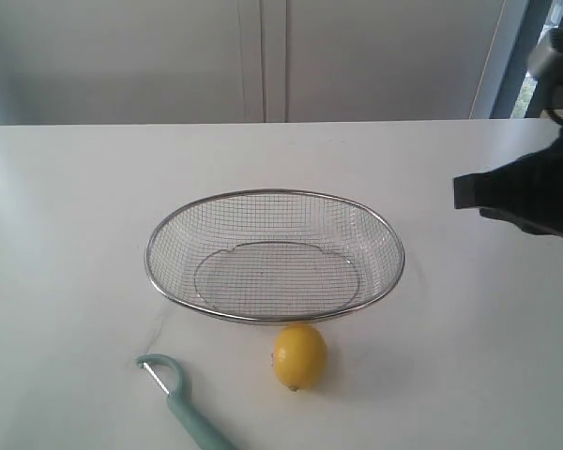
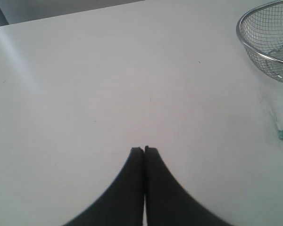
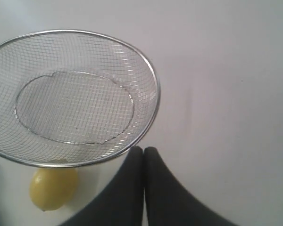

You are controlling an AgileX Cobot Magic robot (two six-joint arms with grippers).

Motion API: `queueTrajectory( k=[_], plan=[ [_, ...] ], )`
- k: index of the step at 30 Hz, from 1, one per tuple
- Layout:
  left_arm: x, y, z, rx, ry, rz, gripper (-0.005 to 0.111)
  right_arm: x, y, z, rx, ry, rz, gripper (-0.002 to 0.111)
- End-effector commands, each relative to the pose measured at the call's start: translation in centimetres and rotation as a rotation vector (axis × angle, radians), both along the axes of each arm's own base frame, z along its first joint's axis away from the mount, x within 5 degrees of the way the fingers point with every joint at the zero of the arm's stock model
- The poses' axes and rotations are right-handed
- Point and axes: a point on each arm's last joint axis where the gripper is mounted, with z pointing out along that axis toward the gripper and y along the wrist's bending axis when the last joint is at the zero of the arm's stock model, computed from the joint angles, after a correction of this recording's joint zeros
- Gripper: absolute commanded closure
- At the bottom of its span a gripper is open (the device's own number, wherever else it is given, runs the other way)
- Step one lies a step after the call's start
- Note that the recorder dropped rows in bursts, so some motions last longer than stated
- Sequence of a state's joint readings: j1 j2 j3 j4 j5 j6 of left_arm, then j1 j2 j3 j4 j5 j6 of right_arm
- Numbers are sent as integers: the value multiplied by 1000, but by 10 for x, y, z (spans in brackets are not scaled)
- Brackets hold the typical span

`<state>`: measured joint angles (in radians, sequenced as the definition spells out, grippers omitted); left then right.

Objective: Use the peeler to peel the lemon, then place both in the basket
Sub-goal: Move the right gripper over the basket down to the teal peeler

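The lemon (image 1: 299, 356) is a bright, even yellow, a shade darker at its small nub. The peeler (image 1: 183, 408) is pale teal-green along handle and hooked head alike, with a thin silvery-white blade (image 1: 156, 377). The basket (image 1: 183, 246) is silver, a fine square-grid mesh bounded by a shiny plain rim (image 1: 148, 261), with a wavy wire outline around its base. The white of the table (image 1: 75, 234) shows through the mesh, and the table itself is plain matte white, unpatterned. The left gripper (image 2: 144, 149) and the right gripper (image 3: 143, 149) are both matte black. The wall (image 1: 122, 56) is pale grey with faint vertical seams, and a blue-grey strip (image 1: 507, 56) slants at its right end.
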<state>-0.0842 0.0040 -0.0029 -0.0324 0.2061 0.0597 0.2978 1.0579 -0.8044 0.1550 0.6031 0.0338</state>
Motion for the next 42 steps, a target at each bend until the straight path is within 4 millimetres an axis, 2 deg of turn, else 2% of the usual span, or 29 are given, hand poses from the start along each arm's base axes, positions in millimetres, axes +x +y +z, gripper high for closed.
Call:
queueTrajectory(
  k=[1,7,16,20,21,26,29,32,42],
  plan=[
    [0,0,-1,-6,3,4,107,6,20,2,-12,15,85,108],
    [0,0,-1,-6,3,4,107,14,53,1,-28,53,202,108],
    [0,0,-1,-6,3,4,107,20,113,-4,-57,82,382,108],
    [0,0,-1,-6,3,4,107,18,159,-16,-125,149,518,108],
    [0,0,-1,-6,3,4,107,14,174,-23,-161,174,577,108],
    [0,0,-1,-6,3,4,107,-8,218,-45,-309,238,738,108],
    [0,0,-1,-6,3,4,107,-19,229,-54,-354,254,787,108],
    [0,0,-1,-6,3,4,107,-30,235,-60,-443,217,959,108],
    [0,0,-1,-6,3,4,107,-32,244,-87,-467,324,935,108]
  ],
)
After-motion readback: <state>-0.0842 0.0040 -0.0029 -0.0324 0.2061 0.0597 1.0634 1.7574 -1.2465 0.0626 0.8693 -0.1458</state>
